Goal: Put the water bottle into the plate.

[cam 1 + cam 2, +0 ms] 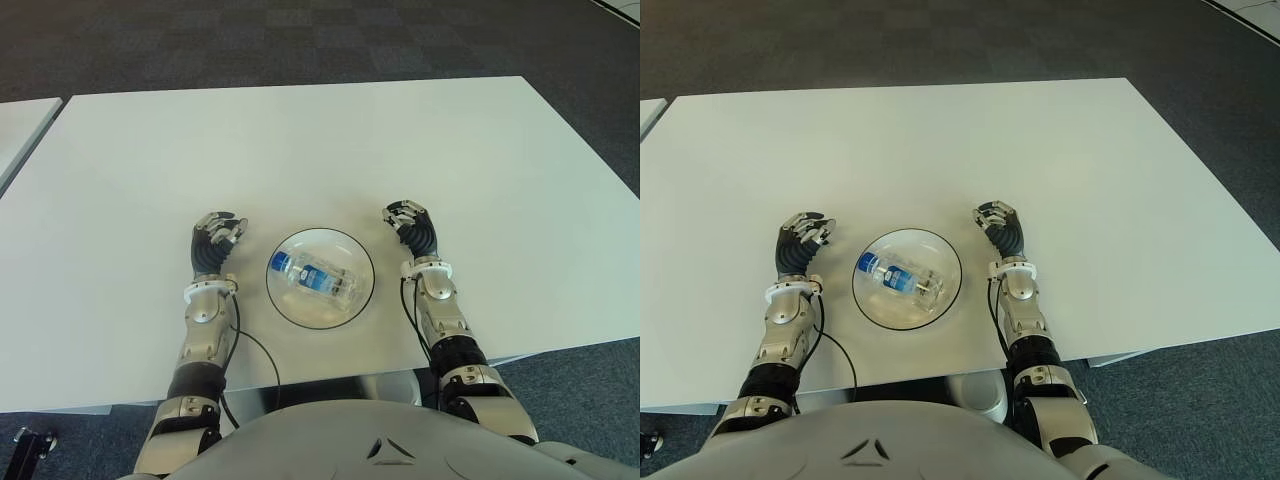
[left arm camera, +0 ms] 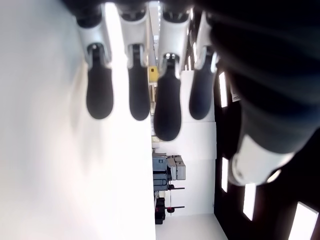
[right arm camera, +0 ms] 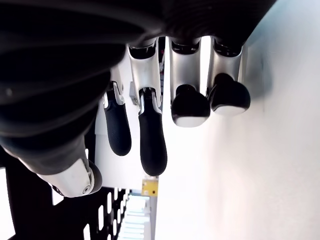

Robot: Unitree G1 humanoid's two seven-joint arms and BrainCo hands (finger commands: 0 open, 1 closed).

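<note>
Both hands empty, fingers loosely apart: left hand (image 1: 215,243) left of plate (image 1: 286,300), right hand (image 1: 410,228) right of it, water bottle (image 1: 318,279) lying inside.

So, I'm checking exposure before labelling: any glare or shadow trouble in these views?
Eye views: evenly lit, white table bright, water bottle and plate readable. Left wrist view: table washed out beside left hand's fingers. Right wrist view: same glare, soft shadow near right hand's fingers.

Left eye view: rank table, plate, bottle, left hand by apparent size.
1. Table
2. Plate
3. Bottle, lying in the plate, and left hand, left of the plate: look about alike, so unranked.
</note>
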